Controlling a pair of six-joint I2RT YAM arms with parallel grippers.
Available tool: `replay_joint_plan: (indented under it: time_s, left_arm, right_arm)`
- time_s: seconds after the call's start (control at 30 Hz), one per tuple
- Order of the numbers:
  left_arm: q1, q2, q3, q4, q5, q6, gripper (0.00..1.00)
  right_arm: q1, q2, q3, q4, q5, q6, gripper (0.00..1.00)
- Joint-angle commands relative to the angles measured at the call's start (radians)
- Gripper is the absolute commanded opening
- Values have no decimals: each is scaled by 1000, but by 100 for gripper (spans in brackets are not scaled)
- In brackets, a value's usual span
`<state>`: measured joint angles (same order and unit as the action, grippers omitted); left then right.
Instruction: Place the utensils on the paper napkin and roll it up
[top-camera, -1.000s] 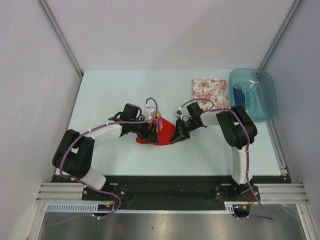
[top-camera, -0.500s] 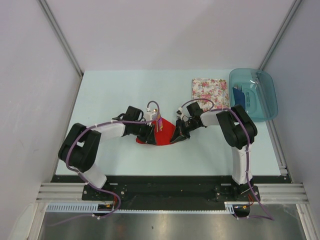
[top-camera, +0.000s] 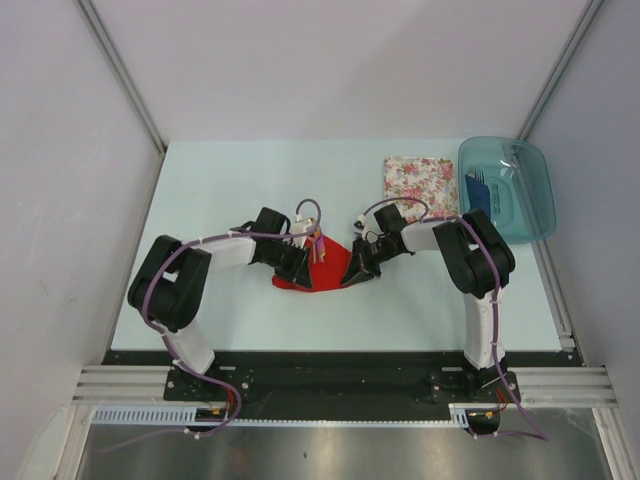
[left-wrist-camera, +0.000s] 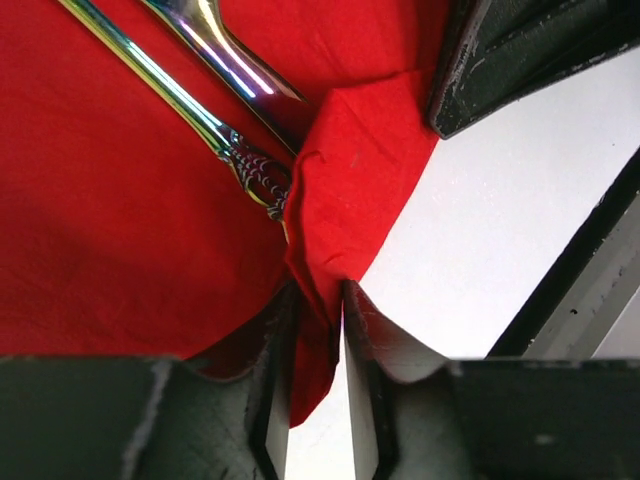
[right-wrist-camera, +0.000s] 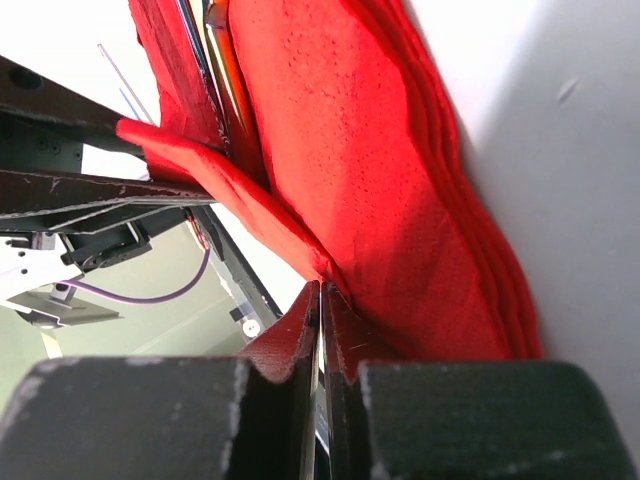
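Observation:
The red paper napkin (top-camera: 328, 262) lies at the table's middle, its front edge lifted between both grippers. In the left wrist view two slim shiny utensils (left-wrist-camera: 210, 125) lie on the napkin (left-wrist-camera: 120, 220). My left gripper (left-wrist-camera: 318, 300) is shut on a folded edge of the napkin, at its front side in the top view (top-camera: 300, 267). My right gripper (right-wrist-camera: 322, 292) is shut on the same edge, further right in the top view (top-camera: 352, 270). The utensils' handles (right-wrist-camera: 215, 70) show inside the fold in the right wrist view.
A white floral-print napkin (top-camera: 421, 187) lies at the back right. A teal plastic tub (top-camera: 520, 225) with blue items inside stands at the right edge. Grey walls enclose the table on three sides.
The left arm's elbow has swung right and toward the back while its gripper has closed on the napkin's front edge. The right arm has not moved.

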<state>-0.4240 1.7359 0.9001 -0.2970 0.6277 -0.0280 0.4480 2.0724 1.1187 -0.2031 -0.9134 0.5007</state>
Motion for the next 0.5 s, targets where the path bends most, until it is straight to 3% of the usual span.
replay_joint_plan:
  time_s: [0.0,0.17,0.3,0.4,0.47]
  left_arm:
    - [22,5,39,-39,-45,-4,34]
    - [44,-39,31,-80,-111,5,41]
    - [47,-78,37,-117,-194,14,36]
    - [54,-128,5,-97,-131,25,34]
    - [67,-222,-32,-35,-15,48,38]
  right_arm:
    - [-9,-5,-11,-25,61,-28,7]
    - [-8,-8,-11,-27,68,-30,7]
    - [-8,-11,-13,-28,73,-30,7]
    - [-6,-14,-10,-27,76,-28,7]
    - [-6,-15,-11,-28,79,-30,7]
